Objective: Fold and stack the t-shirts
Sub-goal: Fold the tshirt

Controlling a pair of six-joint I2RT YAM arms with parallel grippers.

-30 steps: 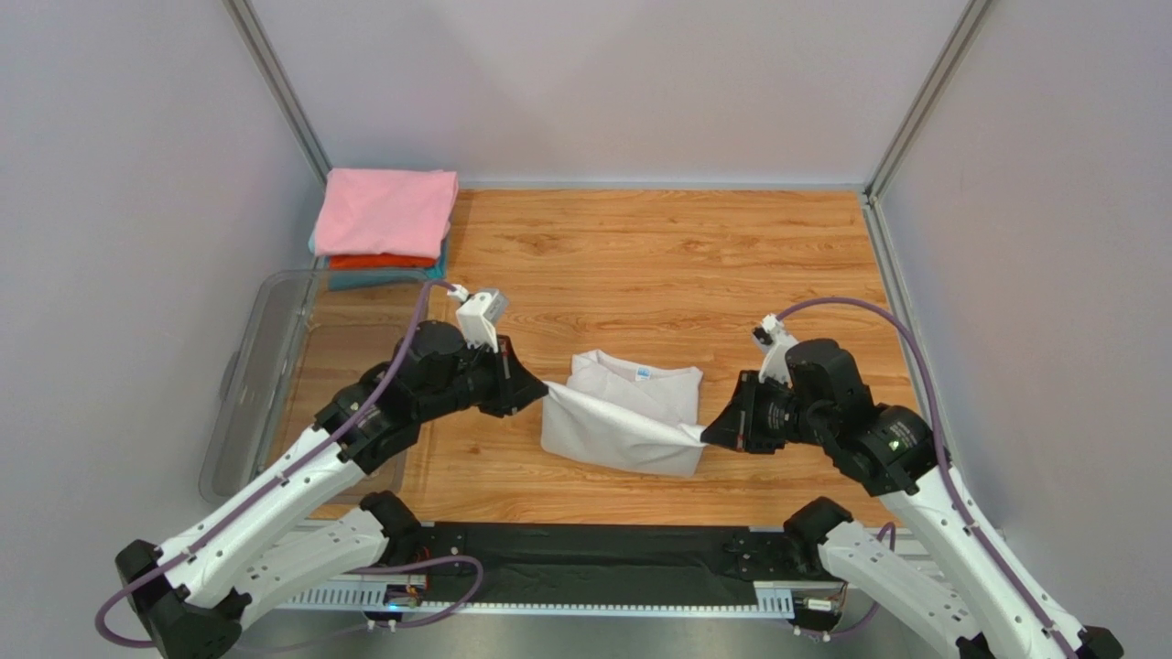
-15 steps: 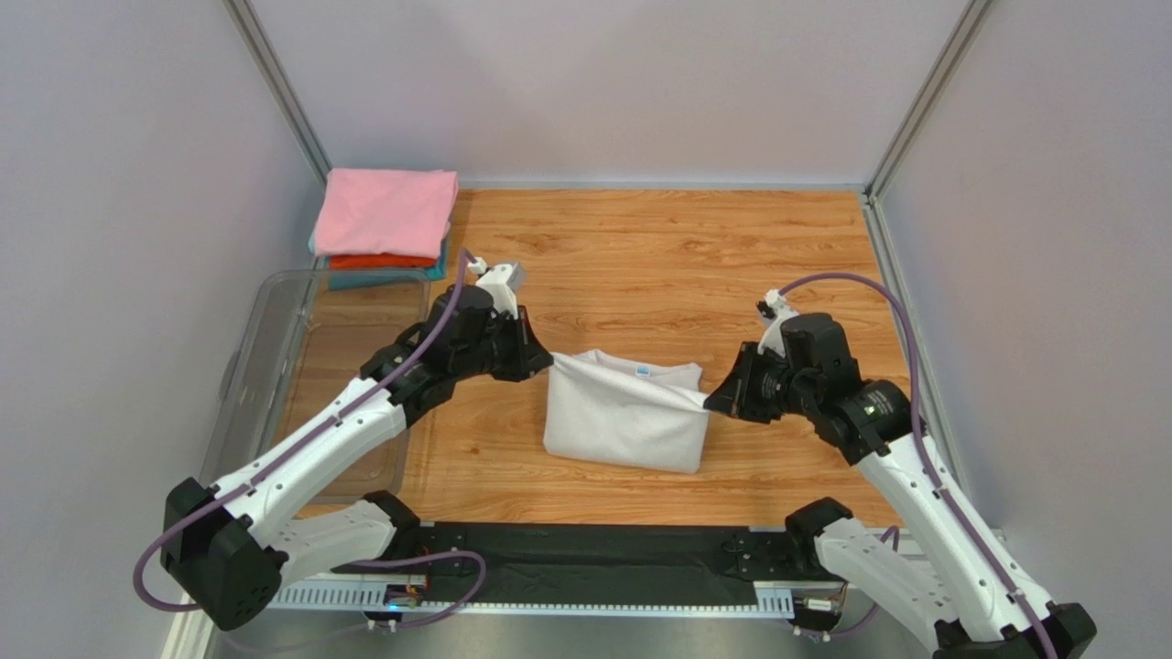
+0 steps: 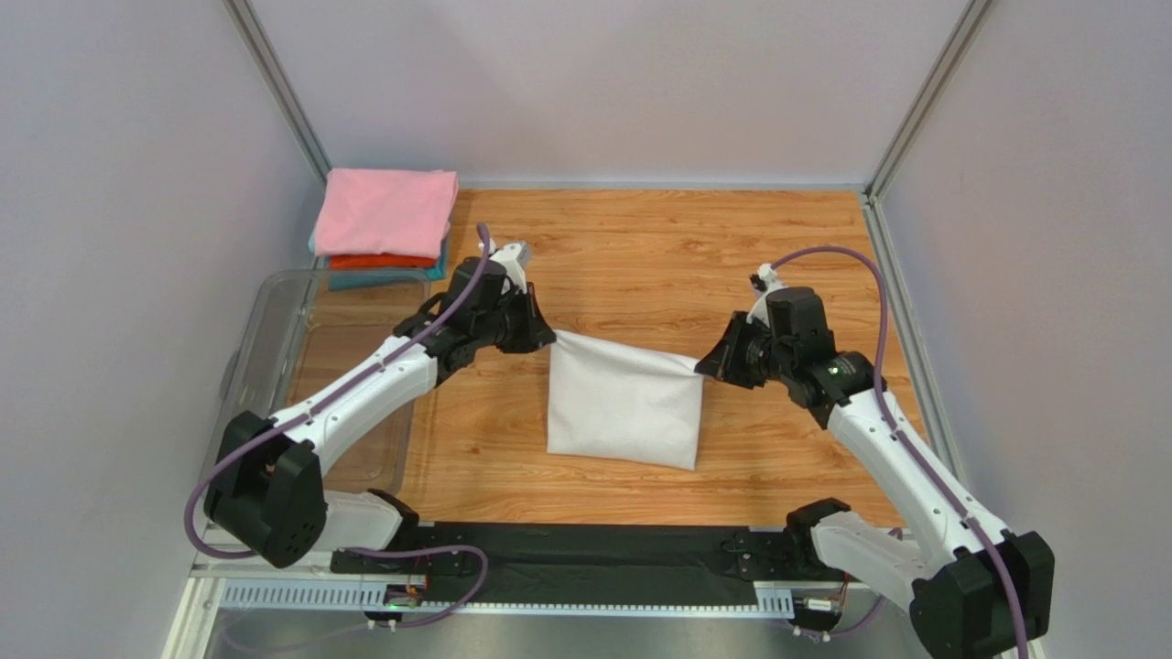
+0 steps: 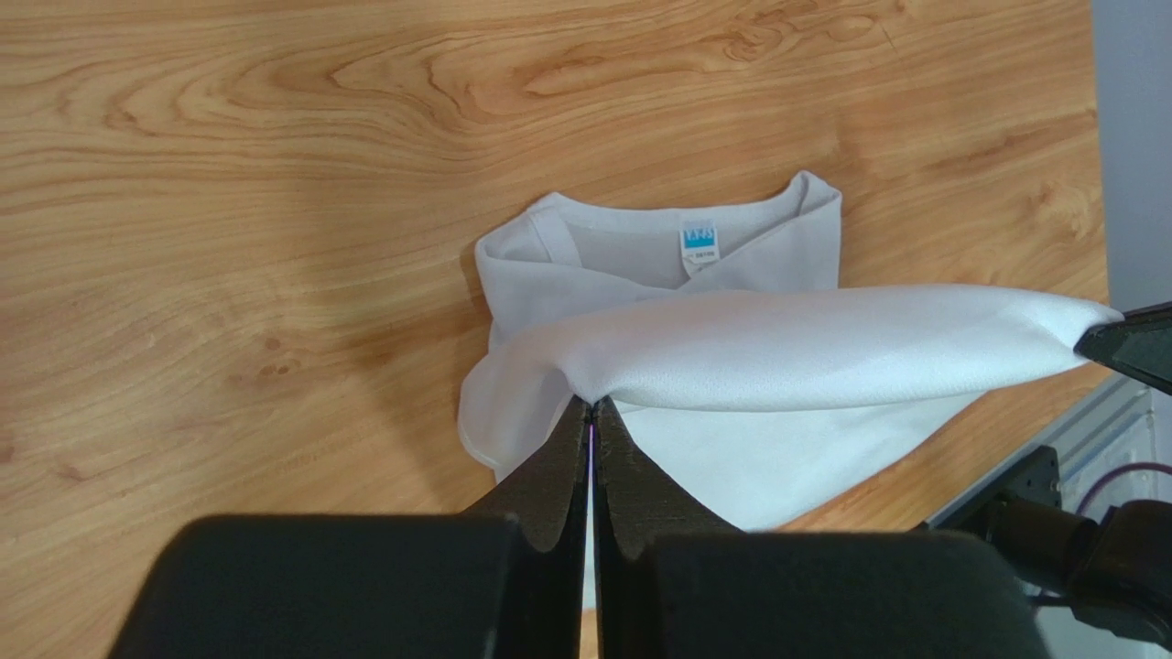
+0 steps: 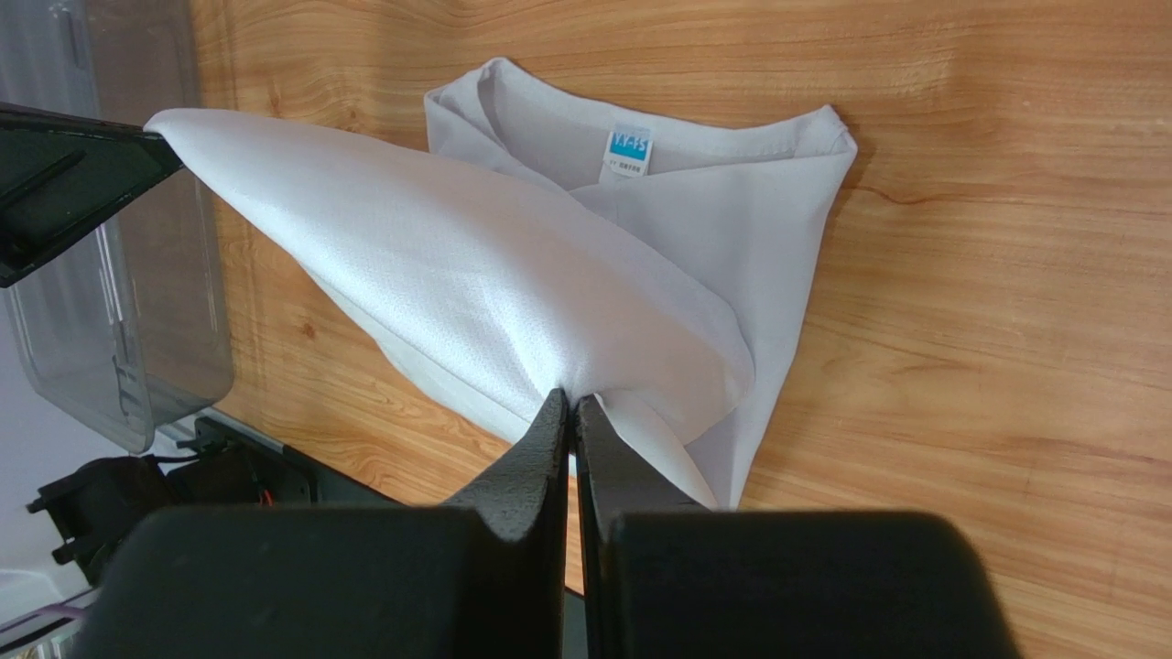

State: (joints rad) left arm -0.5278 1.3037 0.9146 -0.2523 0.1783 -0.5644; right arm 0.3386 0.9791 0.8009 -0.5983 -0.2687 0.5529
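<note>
A white t-shirt [image 3: 622, 407] lies mid-table, partly folded. Its lifted hem edge stretches taut between both grippers over the collar. My left gripper [image 3: 549, 343] is shut on the hem's left corner [image 4: 594, 401]. My right gripper [image 3: 702, 365] is shut on the hem's right corner [image 5: 571, 391]. The collar with its light-blue neck label [image 4: 700, 240] shows beneath the raised fold in the left wrist view, and the label [image 5: 629, 148] shows in the right wrist view too. A stack of folded t-shirts, pink [image 3: 385, 212] on orange-red [image 3: 381, 261] on teal [image 3: 372, 279], sits at the far left corner.
A clear plastic bin [image 3: 256, 380] stands along the left side under the left arm. Grey walls enclose the wooden table [image 3: 660, 247] on three sides. A black strip [image 3: 592, 560] runs along the near edge between the arm bases.
Both grippers carried the hem away from the arm bases toward the collar. The fold now covers the collar in the top view. Both arms are stretched further out.
</note>
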